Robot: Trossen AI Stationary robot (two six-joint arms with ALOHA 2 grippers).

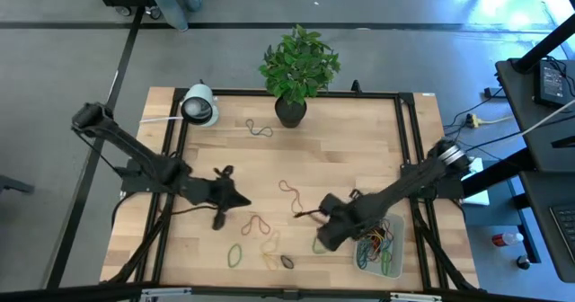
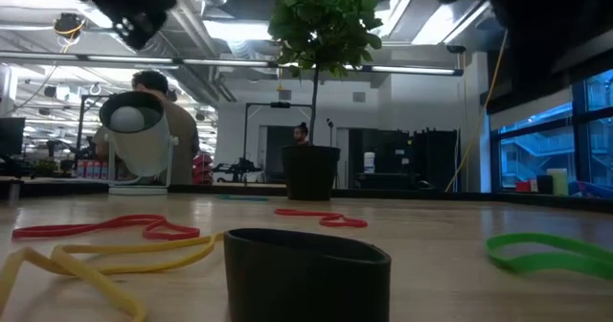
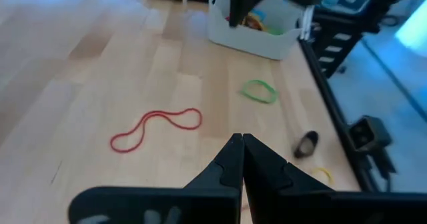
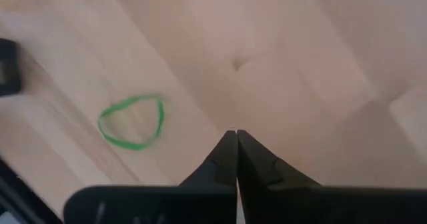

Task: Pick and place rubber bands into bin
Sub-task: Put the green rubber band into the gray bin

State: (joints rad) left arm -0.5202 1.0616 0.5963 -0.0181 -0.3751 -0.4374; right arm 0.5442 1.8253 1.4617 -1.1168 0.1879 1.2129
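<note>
**Both grippers shut and empty above a scatter of bands**

Pale wooden table (image 1: 359, 140) inside a black frame (image 1: 402, 131), open workshop floor all round. At the far edge, a white round device (image 1: 199, 106) and a plant pot (image 1: 290, 111), well clear of the work.

Left of centre: left gripper (image 3: 241, 139) out over bare wood, fingers pressed together, pinching nothing. Not parked there but on the move. Ahead of it in its wrist view, a red band (image 3: 157, 127), a green band (image 3: 259, 91) and a dark oval band (image 3: 307, 144), all flat on the wood and apart from one another.

Centre, toward the near edge: loose rubber bands (image 1: 254, 223) in red, yellow and green, none stacked, with room round each for fingers to come down. One more lone band (image 1: 259, 128) far off beside the pot.

Right of centre: right gripper (image 4: 236, 134) low above the boards, fingers closed tip to tip, nothing between them; a green loop (image 4: 132, 122) near but untouched. Would need to spread before any pick.

Far right, near corner: bin (image 1: 398, 248), already holding a tangle of coloured bands, tight against the frame rail. Approach open only from the table side, beneath the right arm's own reach.
</note>
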